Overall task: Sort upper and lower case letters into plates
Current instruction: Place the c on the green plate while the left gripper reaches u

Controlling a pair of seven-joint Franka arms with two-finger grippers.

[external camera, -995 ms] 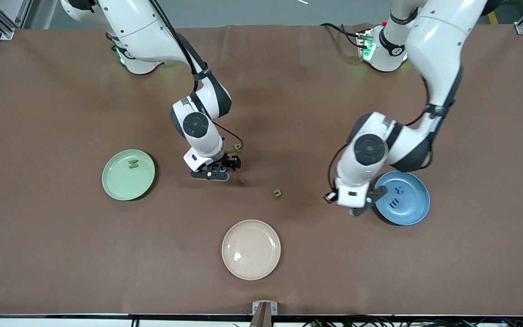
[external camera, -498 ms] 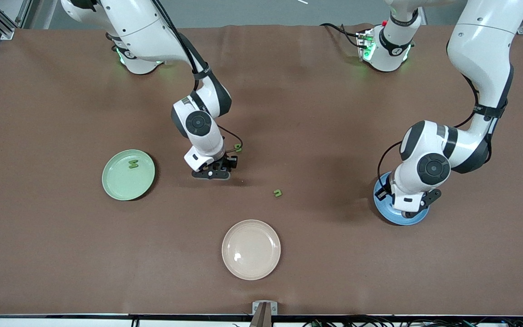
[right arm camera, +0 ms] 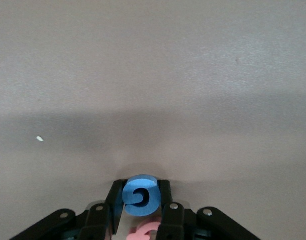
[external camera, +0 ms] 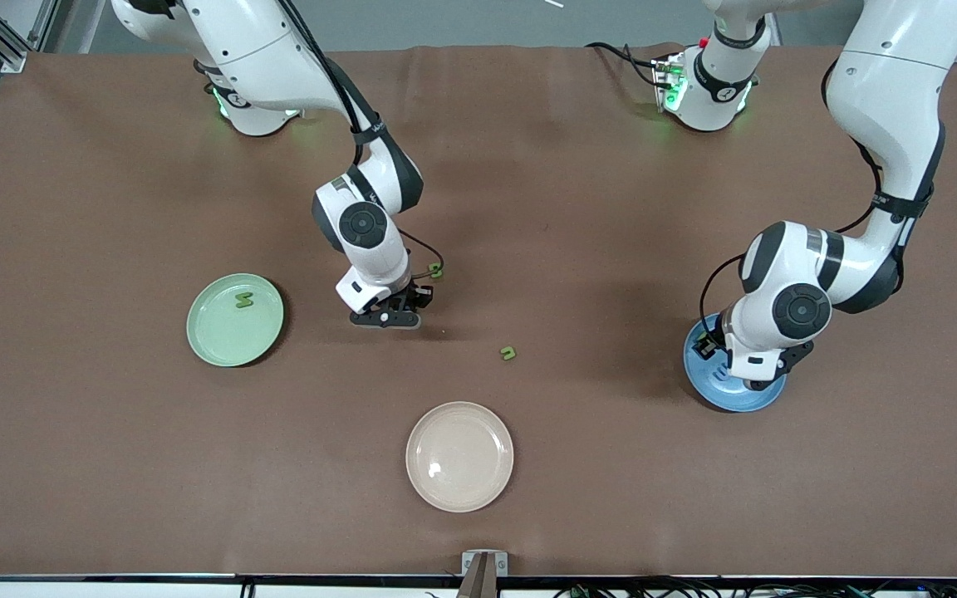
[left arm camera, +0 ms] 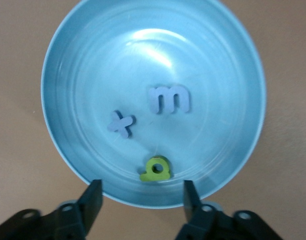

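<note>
Right gripper [external camera: 385,315], centre-left of the front frame, low at the table: jaws closed on a blue letter [right arm camera: 139,196], a curled C-like form pinched flat between the pads at the bottom of the right wrist frame. A pink letter [right arm camera: 143,232] shows just under it, partly hidden; whether it is caught in the grip cannot be told.

Left gripper [left arm camera: 141,194], over the blue plate [external camera: 715,397] at the right of the front frame: fingers spread wide, nothing between them.

Blue plate contents, left wrist frame: lilac m [left arm camera: 169,99], lilac x [left arm camera: 122,123], green a [left arm camera: 155,169] near the rim closest to the fingers. All look lower case.

Green plate [external camera: 213,342], left of the front frame: one green letter [external camera: 244,301], apparently M or W.

Loose on the table [external camera: 113,465]: small green letter [external camera: 509,354] at centre, another [external camera: 436,270] just above the right gripper in the front frame.

Cream plate [external camera: 459,456], lower centre: nothing seen in it, not part of the sort.

Handling note, step in hand judged as lifting the blue letter:
- raise straight up, so the pink piece is not dragged along;
- confirm the case before choosing a plate;
- release low over the plate's middle, not its rim.
</note>
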